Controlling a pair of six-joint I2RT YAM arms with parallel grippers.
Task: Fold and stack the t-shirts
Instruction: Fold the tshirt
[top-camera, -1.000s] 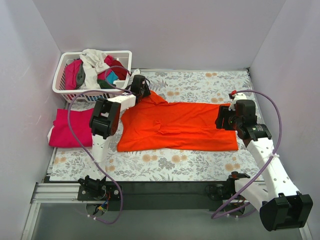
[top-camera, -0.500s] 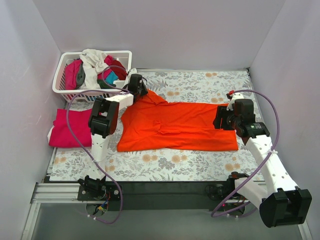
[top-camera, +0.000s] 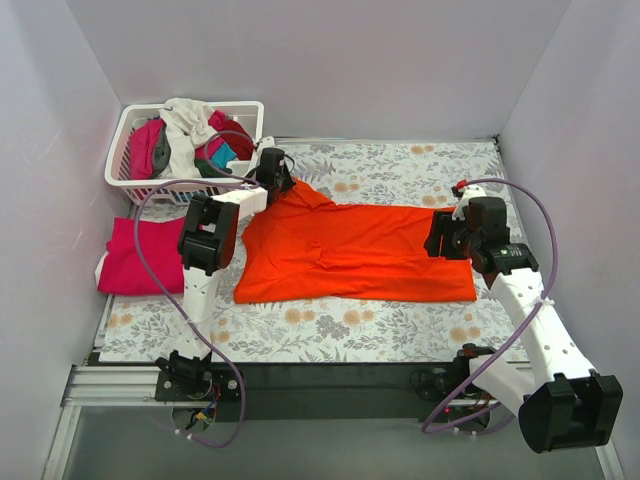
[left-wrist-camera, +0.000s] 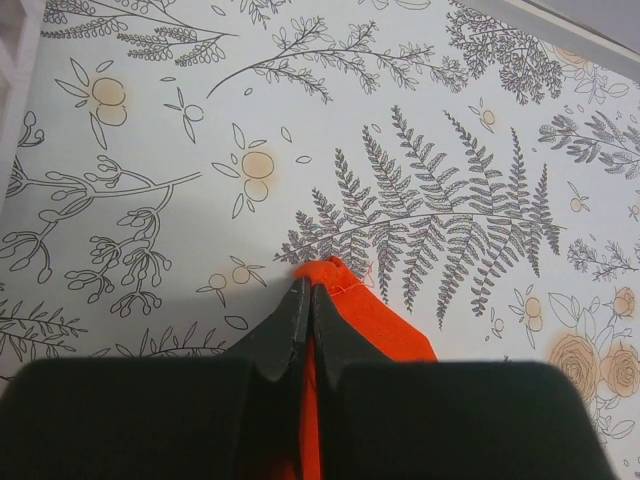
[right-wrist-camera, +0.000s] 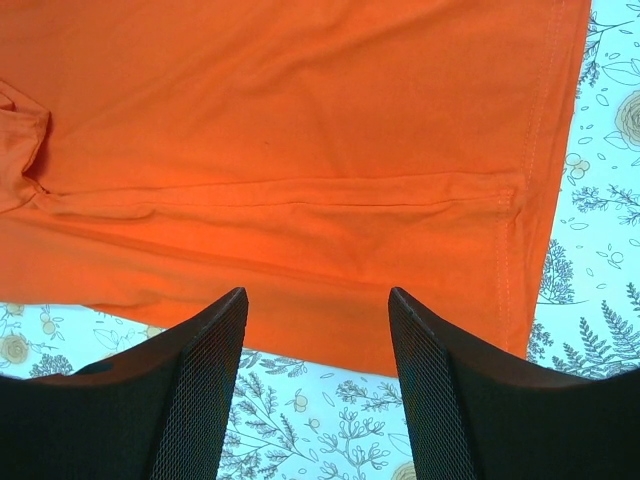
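Since a second ago the left end effector (left-wrist-camera: 304, 292) has closed; it now pinches the far-left corner of the orange t-shirt (top-camera: 360, 250), spread flat on the floral bench (top-camera: 400, 160). At the shirt's right edge the right end effector (right-wrist-camera: 315, 300) hangs with fingers apart above the cloth.

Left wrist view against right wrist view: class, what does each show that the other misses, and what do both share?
Only the left wrist view shows the left gripper shut on a small tip of the orange t-shirt. Only the right wrist view shows the right gripper open over the shirt's broad body and stitched hem. Both show orange cloth lying on the flowered table cover.
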